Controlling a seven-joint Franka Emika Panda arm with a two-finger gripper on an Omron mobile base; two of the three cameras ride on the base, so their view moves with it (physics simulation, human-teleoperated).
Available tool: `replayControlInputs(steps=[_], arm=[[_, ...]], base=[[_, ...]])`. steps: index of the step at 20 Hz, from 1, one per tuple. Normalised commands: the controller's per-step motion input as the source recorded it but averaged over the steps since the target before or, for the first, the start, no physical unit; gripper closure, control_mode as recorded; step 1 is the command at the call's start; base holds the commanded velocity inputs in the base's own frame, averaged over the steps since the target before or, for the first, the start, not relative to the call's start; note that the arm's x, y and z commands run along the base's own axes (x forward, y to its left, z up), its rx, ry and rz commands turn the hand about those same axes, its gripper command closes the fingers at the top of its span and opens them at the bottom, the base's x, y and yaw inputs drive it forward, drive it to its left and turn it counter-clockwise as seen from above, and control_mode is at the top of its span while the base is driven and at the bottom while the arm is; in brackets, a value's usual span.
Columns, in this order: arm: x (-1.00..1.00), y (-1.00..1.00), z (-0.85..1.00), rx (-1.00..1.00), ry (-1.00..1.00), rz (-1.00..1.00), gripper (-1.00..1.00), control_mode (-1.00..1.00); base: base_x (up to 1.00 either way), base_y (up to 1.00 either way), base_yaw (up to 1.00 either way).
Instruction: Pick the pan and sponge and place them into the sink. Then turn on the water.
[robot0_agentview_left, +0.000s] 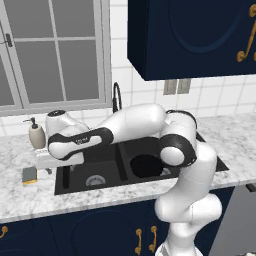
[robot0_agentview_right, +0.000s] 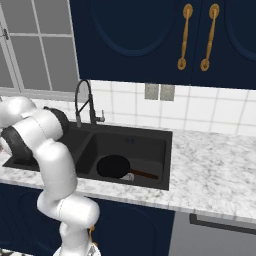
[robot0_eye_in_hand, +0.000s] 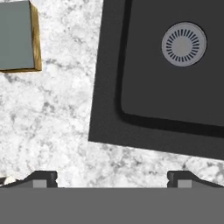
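Note:
The black pan (robot0_agentview_left: 147, 165) (robot0_agentview_right: 114, 166) lies in the right basin of the black double sink (robot0_agentview_left: 90, 187) (robot0_agentview_right: 167, 150), its brown handle pointing right. The sponge (robot0_agentview_left: 30, 174) (robot0_eye_in_hand: 17, 37), grey-blue over yellow, sits on the marble counter just left of the sink. My gripper (robot0_agentview_left: 50, 170) (robot0_eye_in_hand: 112, 179) hovers above the counter at the sink's left front corner, between the sponge and the left basin. It is open, with nothing between its fingertips (robot0_eye_in_hand: 41, 178). The black arched faucet (robot0_agentview_left: 117, 97) (robot0_agentview_right: 85, 102) stands behind the sink, with no stream visible.
A beige soap dispenser (robot0_agentview_left: 36, 134) stands on the counter behind the sponge. The left basin holds just its silver drain (robot0_eye_in_hand: 183, 44) (robot0_agentview_left: 95, 180). Dark blue wall cabinets (robot0_agentview_left: 195, 35) hang above the counter at right, and a window (robot0_agentview_left: 50, 50) is at the back left.

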Motion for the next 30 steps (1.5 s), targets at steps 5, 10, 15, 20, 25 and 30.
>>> replayControlInputs(steps=[5, 10, 15, 20, 25, 30], arm=[[0.00, 0.00, 0.00, 0.00, 0.00, -0.01, -1.00, -1.00], [0.00, 0.00, -0.14, 0.00, 0.00, 0.00, -1.00, -1.00], [0.00, 0.00, -0.37, 0.04, 0.00, -0.01, -1.00, -1.00], [0.00, 0.00, -0.25, 0.14, 0.00, 0.00, -1.00, -1.00], [0.00, 0.00, -0.01, 0.21, -0.02, 0.00, -1.00, -1.00], [0.00, 0.13, -0.07, 0.10, -0.02, 0.00, -1.00, -1.00]], base=[[0.00, 0.00, 0.00], [0.00, 0.00, 0.00], [0.00, 0.00, 0.00], [0.00, 0.00, 0.00], [0.00, 0.00, 0.00], [0.00, 0.00, 0.00]])
